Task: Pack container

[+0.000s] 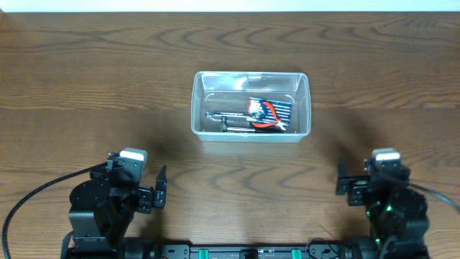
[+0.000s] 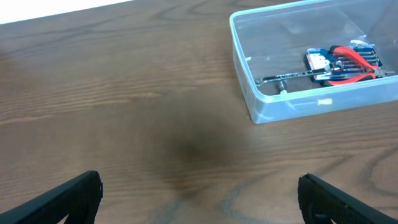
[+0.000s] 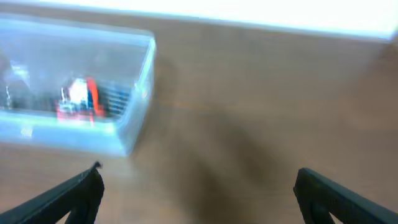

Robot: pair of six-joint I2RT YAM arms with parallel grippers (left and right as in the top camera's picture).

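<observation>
The clear plastic container stands at the middle of the wooden table. Inside it lie red-handled pliers, a blue card of small tools and a metal wrench. The container also shows in the left wrist view at upper right and, blurred, in the right wrist view at upper left. My left gripper is open and empty near the front left, well short of the container. My right gripper is open and empty near the front right.
The table's far edge meets a white wall. Both arm bases sit at the front edge, with a black cable trailing left.
</observation>
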